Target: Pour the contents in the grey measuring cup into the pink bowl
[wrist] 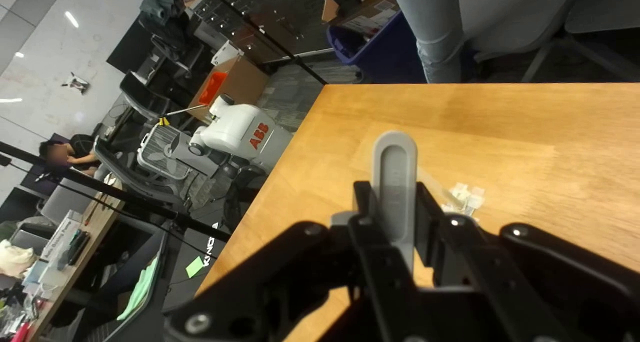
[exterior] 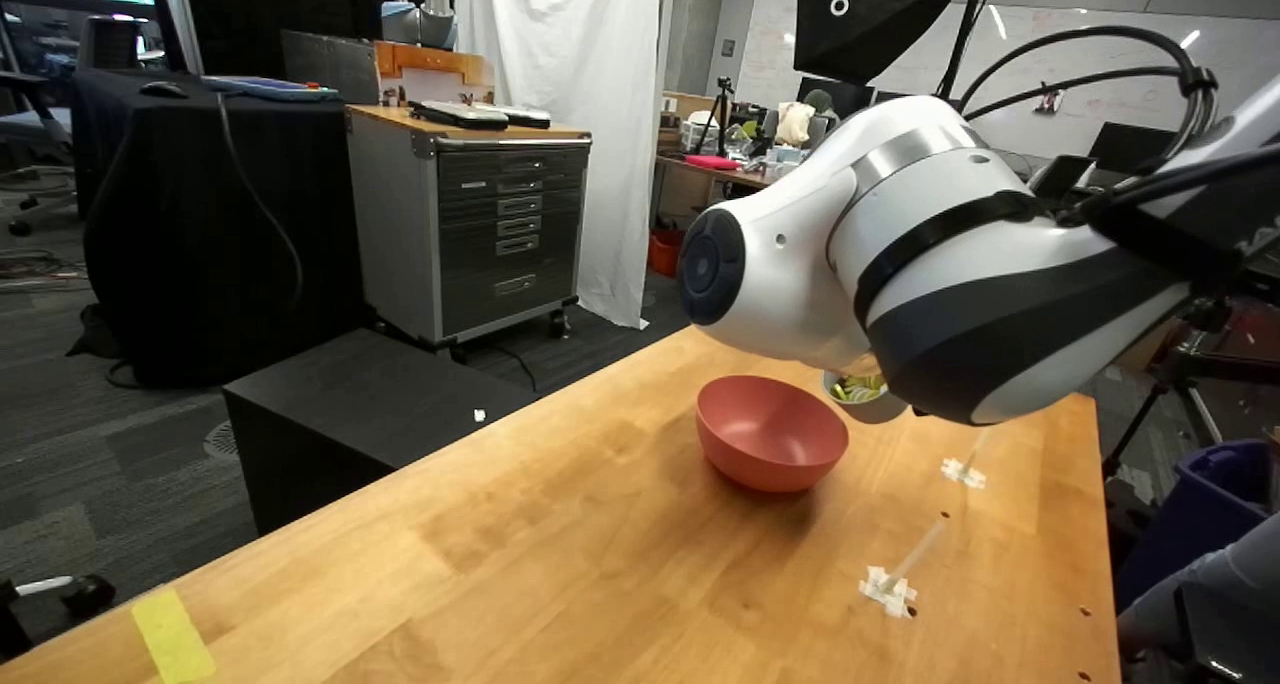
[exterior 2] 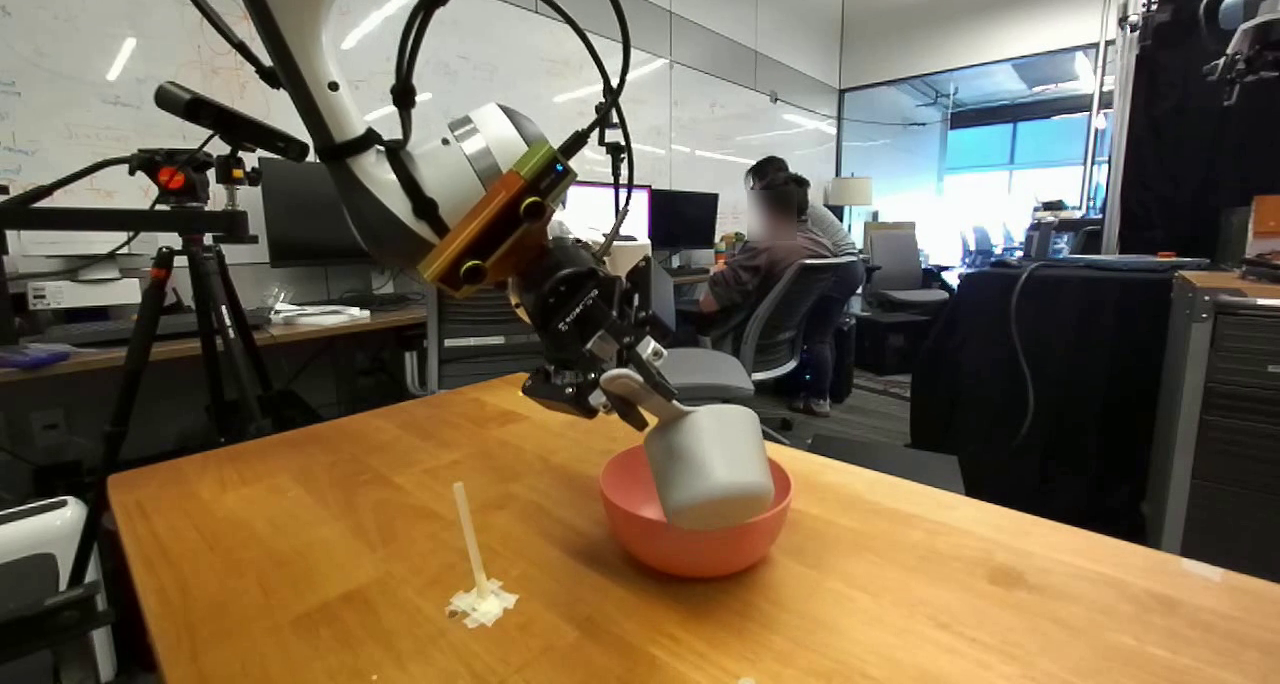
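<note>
The gripper [wrist: 393,198] tightly pinches the grey measuring cup [exterior 2: 710,464], tilted below it, by the handle [wrist: 395,154]. I see yellowish pieces [exterior: 857,390] inside; the pink bowl [exterior 2: 690,552] sits lower, nearby.

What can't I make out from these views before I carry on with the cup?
Contents: partly hidden by the arm in an exterior view; amount unclear.
Pink bowl: much of its inside blocked by the grey measuring cup in an exterior view.
Gripper: shut on the handle in the wrist view; the arm hides this grip in an exterior view.
Handle marking: too faint to read in the wrist view.
</note>
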`<state>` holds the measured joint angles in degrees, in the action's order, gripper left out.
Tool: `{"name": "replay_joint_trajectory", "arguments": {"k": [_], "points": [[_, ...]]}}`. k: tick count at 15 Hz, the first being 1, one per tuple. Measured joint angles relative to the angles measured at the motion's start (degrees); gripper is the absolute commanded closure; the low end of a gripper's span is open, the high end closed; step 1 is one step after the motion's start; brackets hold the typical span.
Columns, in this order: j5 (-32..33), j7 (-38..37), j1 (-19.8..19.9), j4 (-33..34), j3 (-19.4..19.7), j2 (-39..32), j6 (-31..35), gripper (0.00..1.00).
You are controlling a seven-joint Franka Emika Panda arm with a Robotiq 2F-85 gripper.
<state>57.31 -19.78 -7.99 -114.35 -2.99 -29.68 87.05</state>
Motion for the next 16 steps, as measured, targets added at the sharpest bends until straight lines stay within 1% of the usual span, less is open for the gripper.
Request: {"name": "replay_joint_trajectory", "arguments": {"k": [6,11,16], "points": [[-0.9,2.5,-2.4,4.7,-1.3,-0.3,-7.2,0.9],[-0.9,4.1,-2.4,6.7,-1.2,-1.2,-11.4,0.9],[-0.9,4.8,-2.4,8.9,-1.1,-3.8,-15.9,0.9]]}}
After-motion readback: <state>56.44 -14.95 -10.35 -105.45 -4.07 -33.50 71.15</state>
